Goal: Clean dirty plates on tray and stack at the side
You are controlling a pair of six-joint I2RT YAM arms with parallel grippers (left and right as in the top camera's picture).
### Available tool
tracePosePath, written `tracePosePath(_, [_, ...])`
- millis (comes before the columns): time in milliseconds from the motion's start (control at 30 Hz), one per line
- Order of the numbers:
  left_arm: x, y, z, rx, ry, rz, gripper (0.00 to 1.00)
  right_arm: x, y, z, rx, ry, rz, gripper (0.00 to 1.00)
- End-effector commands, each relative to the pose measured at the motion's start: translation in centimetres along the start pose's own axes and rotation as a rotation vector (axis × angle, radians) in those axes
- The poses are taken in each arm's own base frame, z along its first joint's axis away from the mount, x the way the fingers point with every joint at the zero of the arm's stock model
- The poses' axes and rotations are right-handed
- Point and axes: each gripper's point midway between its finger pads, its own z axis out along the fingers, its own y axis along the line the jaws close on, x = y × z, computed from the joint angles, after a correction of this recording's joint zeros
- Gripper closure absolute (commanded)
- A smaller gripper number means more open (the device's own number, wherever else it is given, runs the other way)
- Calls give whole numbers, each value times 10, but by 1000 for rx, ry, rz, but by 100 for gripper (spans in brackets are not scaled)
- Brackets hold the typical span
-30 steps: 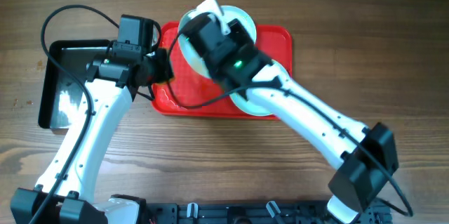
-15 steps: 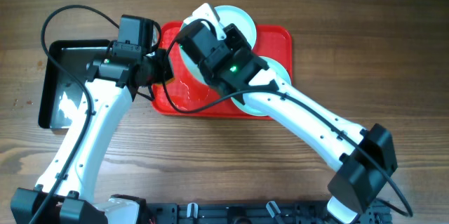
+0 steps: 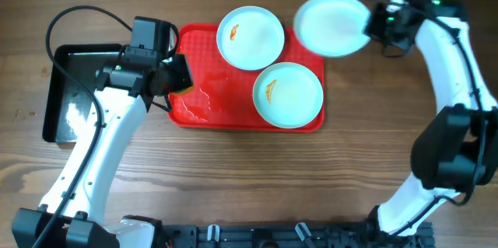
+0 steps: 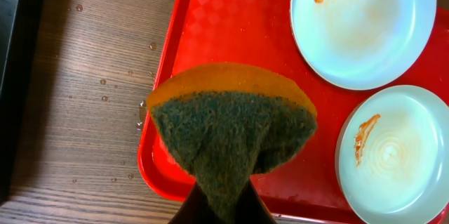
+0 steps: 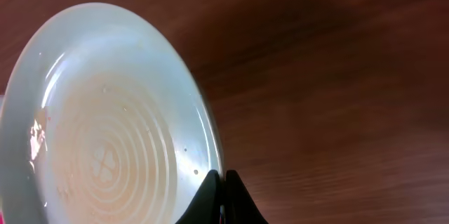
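Left gripper (image 4: 221, 206): jaws pressed together, pinching the bottom end of the sponge (image 4: 231, 129). The left wrist view shows the green scouring face toward the camera and an orange layer along the edge farthest from the fingers. Overhead shows only an orange sliver at the fingertips. The sponge sits over the left rim of the red tray (image 4: 231, 13).

Two plates lie flat on the tray, right of this gripper: the far plate (image 4: 361, 24) and the near plate (image 4: 396, 154). Each has an orange smear, and they sit close together, whether touching I cannot tell. The wrist view also picks up water drops (image 4: 105, 81) on the table (image 4: 84, 133) left of the sponge, which overhead does not resolve. The black tray (image 3: 62, 92) is left of the gripper, on the table.

Right gripper (image 5: 221, 199): closed tight on the rim of the held plate (image 5: 105, 126), so it is an edge pinch. The right wrist view shows the plate tilted, with concentric rings on its face, no orange smear and wood behind it. Overhead places it left of the gripper, over the tray's far right corner and partly out over the table.
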Motion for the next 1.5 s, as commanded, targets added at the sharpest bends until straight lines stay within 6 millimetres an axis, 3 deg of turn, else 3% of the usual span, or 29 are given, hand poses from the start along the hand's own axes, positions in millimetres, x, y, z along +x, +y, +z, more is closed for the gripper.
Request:
tracePosePath(0, [2,1,4,3,14,-14,96,-7,-56,20,92,24,106,96])
tracePosePath(67, [2,1,4,3,14,-14,96,-5,-91,34,166,47,156,96])
tracePosePath(133, [2,1,4,3,14,-14,96,1,-110,49,186,85,190,96])
tracePosePath(200, [2,1,4,3,14,-14,96,5,-120,56,205,101,203,96])
tracePosePath(333, [3,1,4,3,15,-13,96,11,-129,50,260,124,204,94])
tracePosePath(400, [2,1,4,3,14,-13,96,20,-110,42,161,170,215,83])
tracePosePath(467, [2,1,4,3,14,-13,96,18,-73,28,-19,176,133,71])
tracePosePath(500, [2,1,4,3,14,-13,96,14,-44,3,-119,150,100,53])
tracePosePath(533, [3,1,4,3,14,-14,96,11,-24,-10,-190,133,68,50])
tracePosePath(567, [2,1,4,4,13,-14,96,9,14,-30,-297,91,-15,29])
tracePosePath(600, [2,1,4,4,13,-14,96,7,30,-35,-316,66,-58,0])
tracePosePath(700, [1,0,4,6,9,-14,96,15,100,-25,-387,14,-226,1])
tracePosePath(767, [2,0,4,6,10,-13,96,25,147,4,-329,-40,-301,1])
tracePosePath(867, [3,1,5,3,15,-13,96,43,174,46,-153,-110,-348,1])
tracePosePath(933, [6,2,7,0,22,-13,96,61,186,73,-81,-119,-336,4])
tracePosePath(1000, [8,3,8,-2,28,-13,96,78,187,95,-48,-89,-289,25])
tracePosePath(1100, [8,3,8,-2,27,-13,96,97,184,119,-52,-16,-284,27])
tracePosePath(1167, [6,2,8,0,22,-13,96,109,181,133,-57,30,-281,36])
tracePosePath(1233, [5,2,8,3,17,-13,96,116,177,147,-51,54,-283,37])
tracePosePath(1300, [6,2,8,2,19,-13,96,116,179,148,-61,51,-284,61])
tracePosePath(1467, [6,2,8,1,21,-13,96,132,199,144,-188,123,-363,96])
